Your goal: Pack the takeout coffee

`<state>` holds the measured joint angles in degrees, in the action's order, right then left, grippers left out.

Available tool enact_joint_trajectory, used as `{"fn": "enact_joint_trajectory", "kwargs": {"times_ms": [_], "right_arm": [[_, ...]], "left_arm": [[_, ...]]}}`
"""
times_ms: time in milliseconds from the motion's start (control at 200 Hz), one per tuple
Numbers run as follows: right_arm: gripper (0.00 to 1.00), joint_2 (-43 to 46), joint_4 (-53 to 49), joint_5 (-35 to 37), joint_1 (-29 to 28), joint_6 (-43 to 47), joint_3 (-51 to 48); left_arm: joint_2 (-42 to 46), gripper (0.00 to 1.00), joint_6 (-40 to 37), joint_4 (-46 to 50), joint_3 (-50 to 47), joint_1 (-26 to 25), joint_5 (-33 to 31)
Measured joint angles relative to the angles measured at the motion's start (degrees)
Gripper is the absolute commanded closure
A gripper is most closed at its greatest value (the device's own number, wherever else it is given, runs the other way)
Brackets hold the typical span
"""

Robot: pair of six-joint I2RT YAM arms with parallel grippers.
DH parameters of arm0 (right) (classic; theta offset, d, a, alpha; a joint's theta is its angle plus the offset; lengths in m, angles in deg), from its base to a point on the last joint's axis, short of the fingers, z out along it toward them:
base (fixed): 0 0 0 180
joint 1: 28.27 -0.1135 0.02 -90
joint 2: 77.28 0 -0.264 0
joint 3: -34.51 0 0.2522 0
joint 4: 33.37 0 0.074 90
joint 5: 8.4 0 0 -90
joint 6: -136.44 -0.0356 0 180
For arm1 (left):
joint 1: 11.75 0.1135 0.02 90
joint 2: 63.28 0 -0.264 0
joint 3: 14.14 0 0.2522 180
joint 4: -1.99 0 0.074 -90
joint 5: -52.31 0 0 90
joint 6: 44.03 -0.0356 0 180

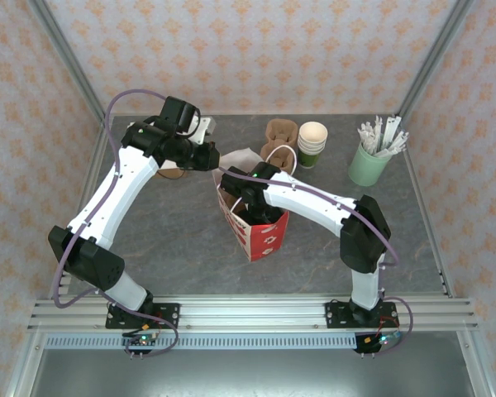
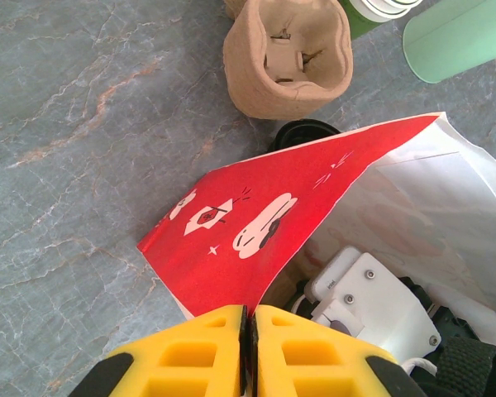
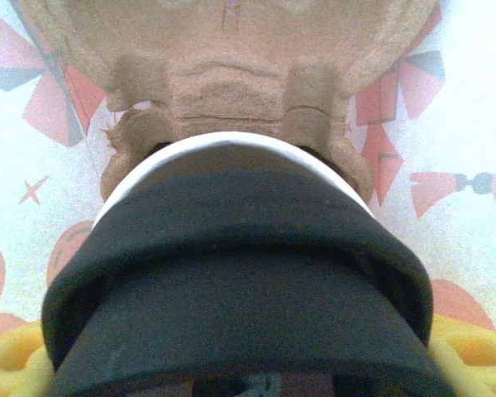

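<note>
Left fingers point(image 2: 190, 360): pressed together, pinching the upper edge of the red paper bag point(image 2: 256, 215), which stands open on the grey bench point(image 2: 83, 124). Right fingers point(image 3: 4, 364): spread wide and lowered into the bag, one on either side of the takeout coffee point(image 3: 240, 273), gripping it near its black lid. The coffee is inside the bag, close to a brown pulp carrier point(image 3: 223, 74). Contact between the two cannot be determined.

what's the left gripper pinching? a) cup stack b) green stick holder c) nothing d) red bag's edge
d: in the left wrist view the left gripper is shut on the edge of the red bag.
</note>
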<state>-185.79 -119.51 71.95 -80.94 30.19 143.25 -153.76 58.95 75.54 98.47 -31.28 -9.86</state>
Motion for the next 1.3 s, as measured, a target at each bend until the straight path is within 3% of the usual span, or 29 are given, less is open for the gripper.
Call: {"fn": "enact_joint_trajectory", "kwargs": {"times_ms": [1301], "right_arm": [[0.30,0.1,0.0,0.0,0.0,0.9,0.0]], "left_arm": [[0.0,0.88,0.0,0.0,0.0,0.0,-0.2]]}}
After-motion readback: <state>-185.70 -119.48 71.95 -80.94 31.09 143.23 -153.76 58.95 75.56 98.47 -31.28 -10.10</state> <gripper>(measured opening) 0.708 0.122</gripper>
